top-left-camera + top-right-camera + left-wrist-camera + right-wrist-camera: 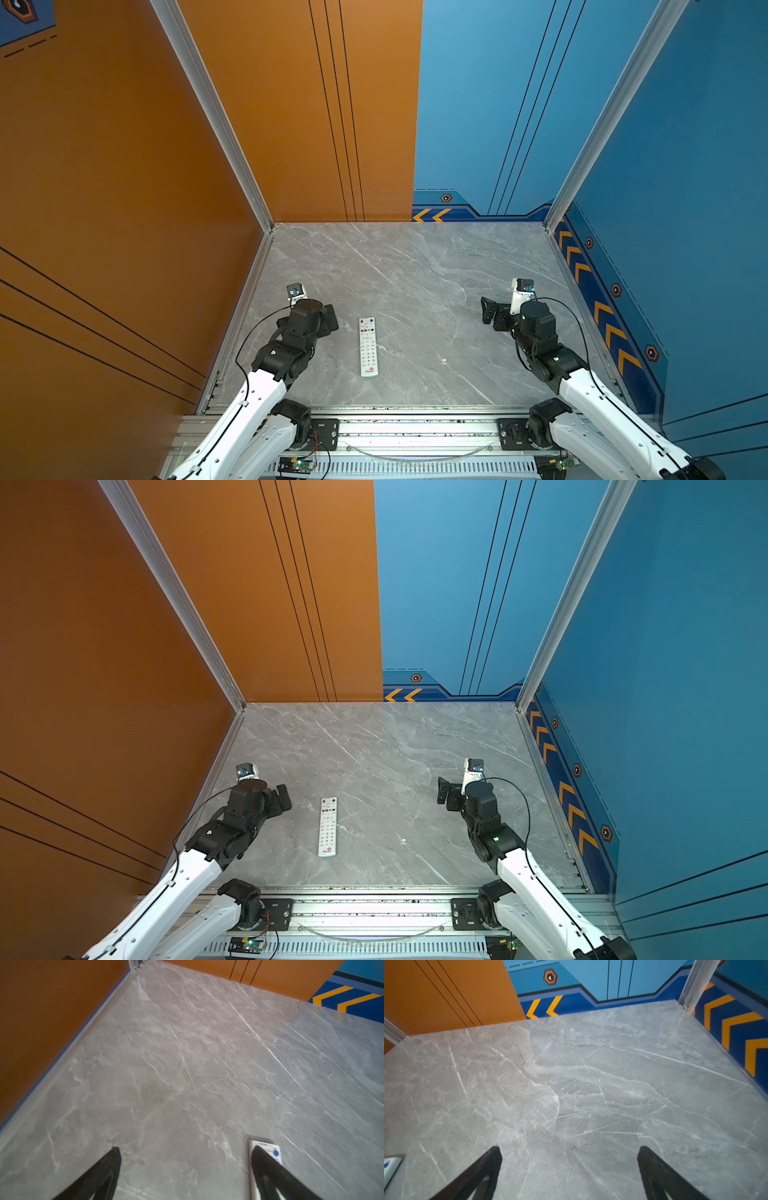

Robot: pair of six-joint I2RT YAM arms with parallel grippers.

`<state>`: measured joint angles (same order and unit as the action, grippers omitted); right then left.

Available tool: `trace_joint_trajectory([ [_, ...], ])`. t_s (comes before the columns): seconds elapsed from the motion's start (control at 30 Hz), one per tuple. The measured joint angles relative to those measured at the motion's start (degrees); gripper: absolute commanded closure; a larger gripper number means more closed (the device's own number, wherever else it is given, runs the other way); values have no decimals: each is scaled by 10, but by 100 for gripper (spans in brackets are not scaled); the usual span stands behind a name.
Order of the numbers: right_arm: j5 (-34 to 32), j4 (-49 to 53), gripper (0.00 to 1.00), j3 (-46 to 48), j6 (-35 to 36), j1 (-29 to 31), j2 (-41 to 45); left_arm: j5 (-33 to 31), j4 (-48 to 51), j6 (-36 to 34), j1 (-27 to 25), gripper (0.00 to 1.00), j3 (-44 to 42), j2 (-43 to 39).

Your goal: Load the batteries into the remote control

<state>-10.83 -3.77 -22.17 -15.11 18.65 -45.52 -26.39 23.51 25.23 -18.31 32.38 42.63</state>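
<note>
- White remote control [368,347] lies buttons-up near the worktop's [415,270] front edge, long axis front-to-back.
- Left gripper [331,319], jaws apart and empty, is nearer, just left of its far end.
- Right gripper [487,309], jaws apart, is well off.

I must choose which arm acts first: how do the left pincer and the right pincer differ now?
The left pincer is beside the remote control; the right pincer stands apart from it, across bare table. In the left wrist view a finger of the left pincer overlaps the remote's end; in the right wrist view only a corner of it shows, away from the right pincer. Both are open and hold nothing.
</note>
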Motion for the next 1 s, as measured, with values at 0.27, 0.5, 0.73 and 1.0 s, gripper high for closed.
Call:
trace_joint_trajectory([
  [0.27, -29, -145, 0, 40, 52, -43, -77, -58, -163, -120, 11, 2, -51, 11],
  [0.5, -30, -235, 0, 40, 102, -60, -142, -61, -290, -193, 19, 2, -72, 106],
  [0.73, -30, -312, 0, 43, 135, -68, -217, -29, -412, -223, 60, 2, -97, 214],
  [1.0, -30, -391, 0, 43, 159, -86, -286, -2, -541, -224, 97, 2, -98, 320],
])
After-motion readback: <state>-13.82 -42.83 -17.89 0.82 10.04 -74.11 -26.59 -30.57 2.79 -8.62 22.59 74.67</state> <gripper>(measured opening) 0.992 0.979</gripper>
